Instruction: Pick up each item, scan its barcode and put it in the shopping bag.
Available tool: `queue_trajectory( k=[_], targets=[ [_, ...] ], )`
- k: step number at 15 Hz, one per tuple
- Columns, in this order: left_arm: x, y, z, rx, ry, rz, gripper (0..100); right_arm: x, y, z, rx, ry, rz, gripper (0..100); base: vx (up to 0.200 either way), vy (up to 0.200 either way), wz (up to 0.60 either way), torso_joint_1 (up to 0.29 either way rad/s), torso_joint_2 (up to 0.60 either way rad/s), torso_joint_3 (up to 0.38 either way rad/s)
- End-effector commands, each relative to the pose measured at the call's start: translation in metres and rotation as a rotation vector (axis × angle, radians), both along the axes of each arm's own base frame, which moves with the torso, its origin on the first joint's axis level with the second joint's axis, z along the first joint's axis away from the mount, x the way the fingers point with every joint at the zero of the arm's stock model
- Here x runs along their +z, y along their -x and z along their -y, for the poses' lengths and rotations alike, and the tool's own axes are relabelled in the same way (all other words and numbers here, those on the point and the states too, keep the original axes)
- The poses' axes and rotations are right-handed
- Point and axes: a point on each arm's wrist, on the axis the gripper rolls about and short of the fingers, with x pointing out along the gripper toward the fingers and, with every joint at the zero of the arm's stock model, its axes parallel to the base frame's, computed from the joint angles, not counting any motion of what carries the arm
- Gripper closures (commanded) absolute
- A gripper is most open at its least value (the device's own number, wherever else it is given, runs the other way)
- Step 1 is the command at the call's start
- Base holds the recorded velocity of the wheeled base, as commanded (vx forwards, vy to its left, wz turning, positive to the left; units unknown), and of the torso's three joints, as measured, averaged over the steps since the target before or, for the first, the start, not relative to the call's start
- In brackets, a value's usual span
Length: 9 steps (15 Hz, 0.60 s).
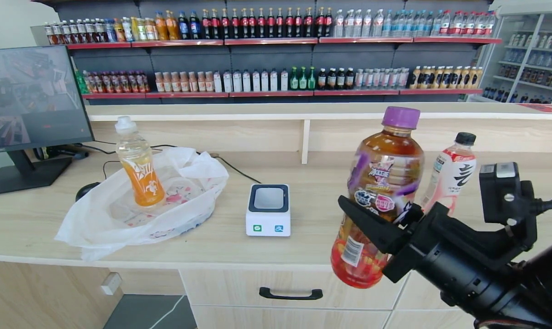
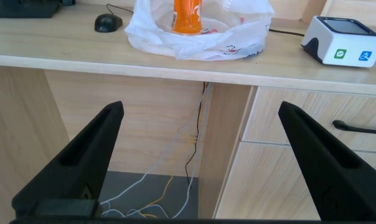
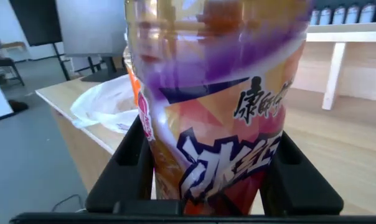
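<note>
Amber tea bottle (image 1: 388, 178), clamped tilted in the right claw (image 1: 380, 211) at lower right over the worktop (image 1: 303, 249) edge, could slip from what looks a narrow grip short of the centre scanner (image 1: 268, 209).

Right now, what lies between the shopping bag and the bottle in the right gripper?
The barcode scanner stands there on the counter, as the head view shows.

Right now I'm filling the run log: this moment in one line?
right gripper: shut on purple-capped bottle, right of scanner | left gripper: open, below counter | bag: orange bottle inside | black-capped bottle: on counter
</note>
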Motion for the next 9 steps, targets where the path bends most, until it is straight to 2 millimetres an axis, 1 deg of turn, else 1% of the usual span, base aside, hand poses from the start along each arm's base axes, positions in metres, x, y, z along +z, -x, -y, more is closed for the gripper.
queue_trajectory(
  k=[1, 4, 6, 7, 9],
  targets=[
    [0.000, 0.000, 0.000, 0.000, 0.001, -0.001, 0, 0.003, 0.004, -0.007, 0.069, -0.016, 0.002, 100, 0.000, 0.000, 0.00, 0.000, 0.00, 0.000],
    [0.000, 0.000, 0.000, 0.000, 0.001, 0.000, 0, 0.012, 0.003, -0.011, 0.137, -0.092, -0.017, 100, 0.000, 0.000, 0.00, 0.000, 0.00, 0.000],
    [0.000, 0.000, 0.000, 0.001, -0.001, 0.000, 0, 0.024, 0.002, -0.016, 0.190, -0.200, -0.059, 100, 0.000, 0.000, 0.00, 0.000, 0.00, 0.000],
    [0.000, 0.000, 0.000, 0.000, 0.001, 0.000, 0, 0.035, 0.004, -0.022, 0.234, -0.264, -0.066, 100, 0.000, 0.000, 0.00, 0.000, 0.00, 0.000],
    [0.000, 0.000, 0.000, 0.000, 0.001, 0.000, 0, 0.041, 0.007, -0.024, 0.287, -0.321, -0.099, 100, 0.000, 0.000, 0.00, 0.000, 0.00, 0.000]
  ],
)
